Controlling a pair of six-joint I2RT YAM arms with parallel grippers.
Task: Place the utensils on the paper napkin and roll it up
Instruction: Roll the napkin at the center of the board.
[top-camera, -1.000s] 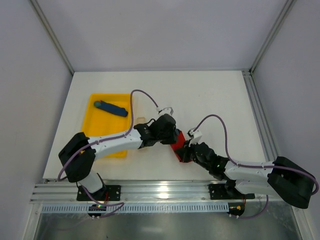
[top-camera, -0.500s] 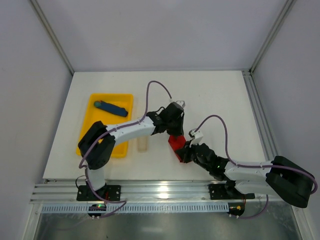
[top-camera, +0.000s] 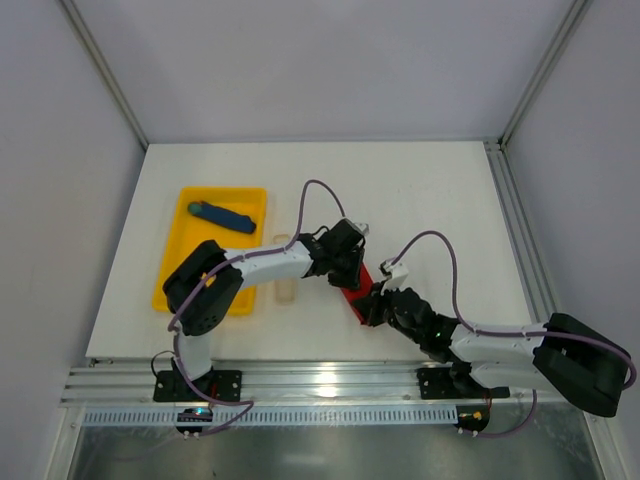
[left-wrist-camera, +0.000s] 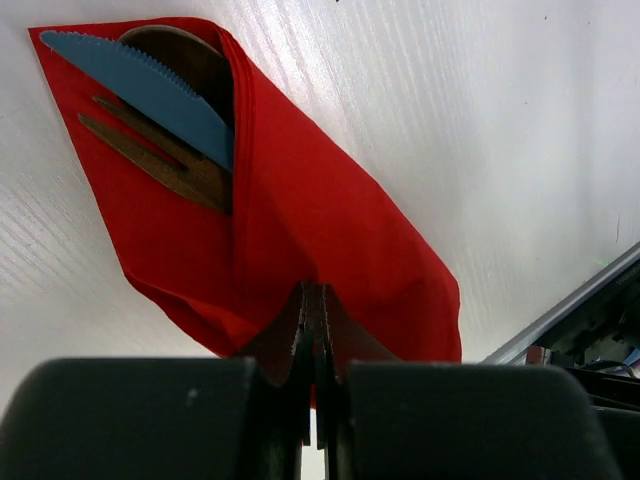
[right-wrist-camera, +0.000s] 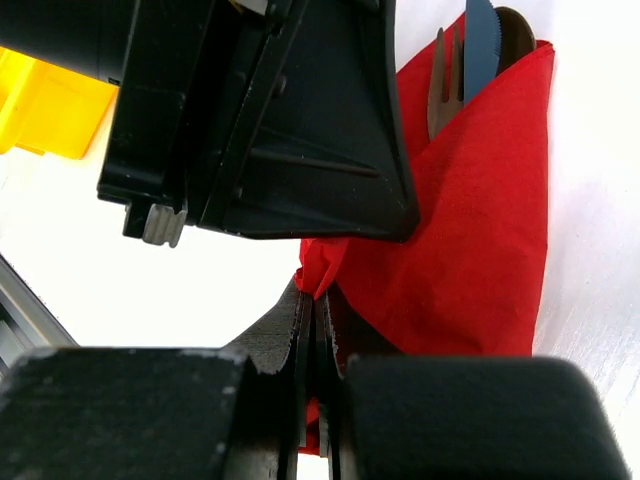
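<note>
Two tools: both clenched. The left tool (left-wrist-camera: 312, 300) and the right tool (right-wrist-camera: 312, 305) each nip a fold of the paper napkin (left-wrist-camera: 300, 230), and red shows in the seam of each.
Why the double pinch: my read is that one tool anchors the paper so the other can turn the roll without it springing open.
Where the wrap sits: folded over into a loose bundle, flat on the white surface (left-wrist-camera: 480, 120), between the two tools and away from the arm bases.
Inside the wrap: the utensils (left-wrist-camera: 150, 150) are tucked in. Wooden fork and spoon heads poke out of the open end, with a blue serrated knife (left-wrist-camera: 140, 85) on top.
Progress: loading looks done, but the roll is loose and not yet tight.
Yellow tray (top-camera: 200, 250): well apart to the left, with a blue stick-shaped object (top-camera: 222, 216) lying in it.
Risk: thin paper could tear under opposing pulls.
</note>
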